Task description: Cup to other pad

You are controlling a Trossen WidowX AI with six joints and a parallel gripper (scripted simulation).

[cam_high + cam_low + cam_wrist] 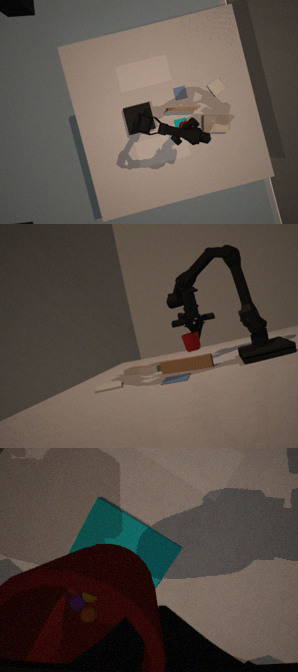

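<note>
The red cup (184, 123) (191, 342) (107, 559) hangs in the air above the table, tilted slightly in the exterior view. My gripper (196, 332) (151, 613) is shut on the cup's wall near the rim, one finger inside and one outside. Inside the cup lie a purple marble (77, 602), a yellow marble (89, 597) and an orange marble (88, 614). The teal pad (179, 122) (92, 530) lies below, partly hidden by the cup in the wrist view. The blue pad (180, 93) (176, 379) lies bare beyond the wooden barrier.
The wooden barrier (182, 108) (187, 363) stands between the two pads. A low beige block (210, 123) (140, 369) lies beside the arm's far end in the overhead view. A cream tile (217, 86) (109, 387) lies near it. The arm's black base (135, 110) (268, 350) stands opposite.
</note>
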